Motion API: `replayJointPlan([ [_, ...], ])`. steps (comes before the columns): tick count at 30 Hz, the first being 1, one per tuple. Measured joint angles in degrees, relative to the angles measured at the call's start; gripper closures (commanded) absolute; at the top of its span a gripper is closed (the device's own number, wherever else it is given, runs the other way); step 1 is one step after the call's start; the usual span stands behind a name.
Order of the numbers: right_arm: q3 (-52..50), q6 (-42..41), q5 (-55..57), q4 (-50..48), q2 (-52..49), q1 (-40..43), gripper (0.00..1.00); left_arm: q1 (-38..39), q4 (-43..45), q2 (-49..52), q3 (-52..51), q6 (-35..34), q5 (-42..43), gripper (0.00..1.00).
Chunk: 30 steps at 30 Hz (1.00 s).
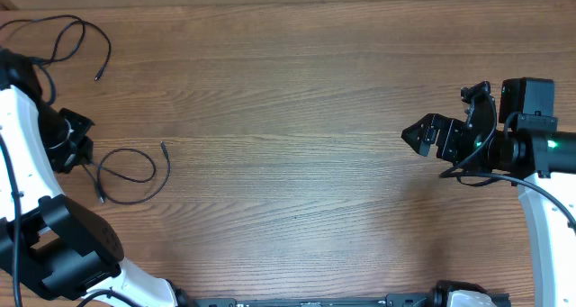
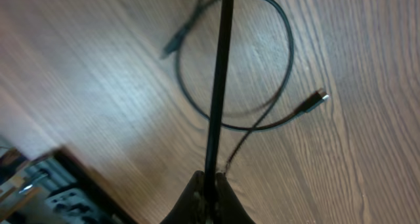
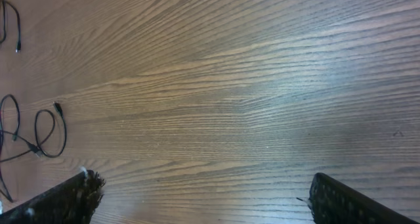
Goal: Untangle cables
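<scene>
From overhead, the table (image 1: 297, 64) is a broad sheet of warm brown wood with long, wavy grain running side to side. The cables (image 1: 167, 167) lie at its left end as thin, round, matte black cords. One forms a loose oval loop with a small plug tip at each end, just beside the left gripper (image 1: 83, 156). The upper cable (image 1: 107, 48) wanders in open curves near the far left corner, well apart from the first. The left arm is smooth white shell with black jointed blocks. The right gripper (image 1: 412, 134) is angular black plastic at the right side, far from the cords, with a small green light glowing on the arm behind it. In the left wrist view, the left gripper's dark jaws are pressed together at the bottom edge, clamped on a taut cord (image 2: 220, 86) that runs straight up out of the picture. Beyond it, the looped cable lies flat on the wood, and its metal-tipped plug (image 2: 318, 98) points right. In the right wrist view, the right gripper's fingers (image 3: 72, 198) sit in the two bottom corners, black with a rough, pebbled surface. They stand wide apart with only bare grain between them, and the cables show small at the far left edge.
</scene>
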State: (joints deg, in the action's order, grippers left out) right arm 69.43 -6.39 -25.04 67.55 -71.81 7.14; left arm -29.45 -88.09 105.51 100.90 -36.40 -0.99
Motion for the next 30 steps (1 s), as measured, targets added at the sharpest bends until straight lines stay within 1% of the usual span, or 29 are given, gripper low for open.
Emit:
replayJointPlan([
  [4, 0.0, 0.0, 0.02, 0.02, 0.0, 0.0, 0.0, 0.55, 5.97, -0.11, -6.03, 0.63, 3.04, 0.89],
  [9, 0.0, 0.0, 0.02, 0.02, 0.0, 0.0, 0.0, 0.57, 13.6, -0.15, -14.08, 0.76, 4.44, 0.88],
  [11, 0.0, 0.0, 0.02, 0.04, 0.0, 0.0, 0.0, 0.55, 15.78, -0.24, -16.61, 0.81, 4.55, 0.84],
  [12, 0.0, 0.0, 0.02, 0.02, 0.0, 0.0, 0.0, 0.55, 17.0, -0.26, -17.86, 0.83, 4.68, 0.8],
  [13, 0.0, 0.02, 0.02, 0.02, 0.0, 0.0, 0.0, 0.55, 18.16, -0.26, -19.04, 0.87, 4.72, 0.72],
  [14, 0.0, 0.0, 0.02, 0.0, 0.0, 0.0, 0.0, 0.55, 19.45, -0.26, -20.41, 0.92, 4.74, 0.69],
  [17, 0.0, 0.0, 0.0, 0.02, 0.0, 0.0, 0.0, 0.57, 23.23, -0.26, -24.02, 1.11, 4.7, 0.64],
  [19, 0.0, 0.0, 0.0, 0.02, 0.0, 0.0, 0.0, 0.55, 26.05, -0.26, -26.73, 1.27, 4.68, 0.58],
  [21, 0.0, -0.02, 0.0, 0.04, 0.0, 0.0, 0.0, 0.57, 28.28, -0.26, -28.92, 1.42, 4.66, 0.55],
  [23, 0.0, 0.02, 0.04, -0.02, 0.0, 0.0, 0.0, 0.57, 30.16, -0.31, -30.82, 1.46, 4.68, 0.48],
  [26, 0.0, 0.0, 0.02, 0.02, 0.0, 0.0, 0.0, 0.57, 32.63, -0.31, -33.79, 1.66, 4.66, 0.46],
  [29, 0.0, 0.0, 0.02, 0.02, 0.0, 0.0, 0.0, 0.57, 35.8, -0.31, -35.95, 1.68, 4.61, 0.27],
  [30, 0.0, 0.0, 0.02, 0.04, 0.0, 0.0, 0.0, 0.57, 36.72, -0.31, -36.65, 1.79, 4.55, 0.22],
])
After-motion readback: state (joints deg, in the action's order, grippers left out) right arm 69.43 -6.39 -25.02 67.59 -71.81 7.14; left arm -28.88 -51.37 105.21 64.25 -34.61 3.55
